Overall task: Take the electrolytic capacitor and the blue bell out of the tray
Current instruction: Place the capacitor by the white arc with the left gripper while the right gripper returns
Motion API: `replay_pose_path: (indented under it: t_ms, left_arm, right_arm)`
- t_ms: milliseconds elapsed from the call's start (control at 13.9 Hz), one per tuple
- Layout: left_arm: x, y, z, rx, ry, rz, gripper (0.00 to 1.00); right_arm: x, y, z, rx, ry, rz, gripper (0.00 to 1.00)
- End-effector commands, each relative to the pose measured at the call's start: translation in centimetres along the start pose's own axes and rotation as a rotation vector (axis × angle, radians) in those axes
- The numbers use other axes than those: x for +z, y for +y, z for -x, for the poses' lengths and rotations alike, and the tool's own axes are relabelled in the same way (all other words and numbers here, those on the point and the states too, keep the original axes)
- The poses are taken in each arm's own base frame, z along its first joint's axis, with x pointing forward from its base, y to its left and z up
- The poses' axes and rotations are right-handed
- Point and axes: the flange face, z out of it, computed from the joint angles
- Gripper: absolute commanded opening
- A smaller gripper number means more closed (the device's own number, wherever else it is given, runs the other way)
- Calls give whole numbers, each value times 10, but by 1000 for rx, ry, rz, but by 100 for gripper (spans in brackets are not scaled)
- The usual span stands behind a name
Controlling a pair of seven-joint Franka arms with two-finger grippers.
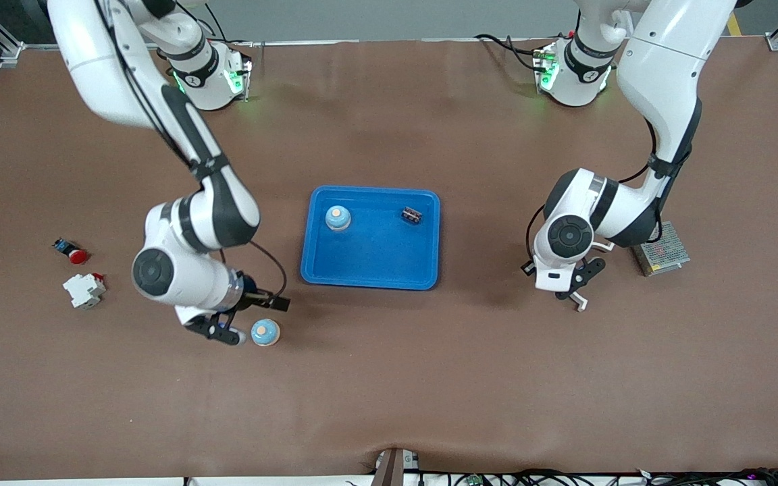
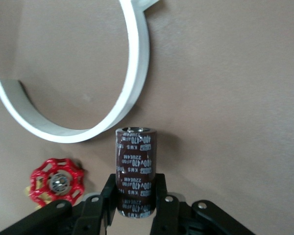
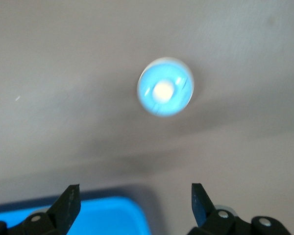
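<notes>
A light-blue bell (image 1: 265, 332) with a pale top stands on the table, nearer to the front camera than the blue tray (image 1: 375, 253). My right gripper (image 1: 254, 317) hovers close beside it, open and holding nothing. The right wrist view shows the bell (image 3: 165, 93) ahead of the open right gripper (image 3: 135, 193), with a tray corner (image 3: 108, 215) below. A second bell (image 1: 338, 217) sits in the tray. My left gripper (image 1: 579, 287), toward the left arm's end beside the tray, is shut on a dark brown capacitor (image 2: 135, 156), which sits in the left gripper (image 2: 134, 188).
A small dark part (image 1: 411, 215) lies in the tray. A metal box (image 1: 661, 248) sits by the left arm. A red button (image 1: 73, 252) and a white breaker (image 1: 84, 290) lie at the right arm's end. A white curved bracket (image 2: 132, 83) and a red handwheel (image 2: 56, 180) lie under the left gripper.
</notes>
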Motion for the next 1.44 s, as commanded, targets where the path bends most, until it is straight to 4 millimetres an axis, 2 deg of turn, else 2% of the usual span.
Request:
replay_pose_path:
  t_ms: [0, 144, 215, 287, 359, 502, 574, 789, 861, 1005, 1220, 1363]
  left_arm:
    - [-9, 8, -6, 3, 28, 49, 0]
    - [1, 21, -13, -1, 30, 78, 0]
    - [5, 25, -14, 2, 32, 85, 0]
    - [4, 28, -18, 0, 38, 94, 10]
    - [2, 28, -21, -4, 39, 96, 34]
    - [-4, 28, -21, -5, 46, 103, 100]
    - [-8, 28, -20, -3, 49, 107, 100]
    - [-38, 29, -11, -3, 65, 121, 100]
    - [-46, 32, 0, -9, 58, 116, 100]
    - [-58, 46, 29, -70, 38, 133, 100]
    - [-63, 69, 75, -201, 1, 150, 100]
    - [-65, 81, 107, -254, -15, 154, 100]
  right_arm:
    - [22, -1, 79, 24, 66, 12, 100]
    - [54, -2, 115, 23, 107, -2, 100]
    - [66, 0, 127, 24, 116, -3, 100]
    - [73, 1, 134, 28, 119, -2, 100]
    - [79, 0, 143, 24, 109, 8, 100]
    - [87, -12, 163, 38, 97, 15, 100]
    - [90, -17, 171, 40, 94, 18, 100]
    - [93, -29, 187, 54, 88, 20, 100]
    - [94, -31, 190, 59, 88, 20, 100]
    - [102, -38, 209, 53, 81, 28, 100]
    - [114, -37, 228, 54, 86, 29, 100]
    - [118, -33, 231, 59, 93, 26, 100]
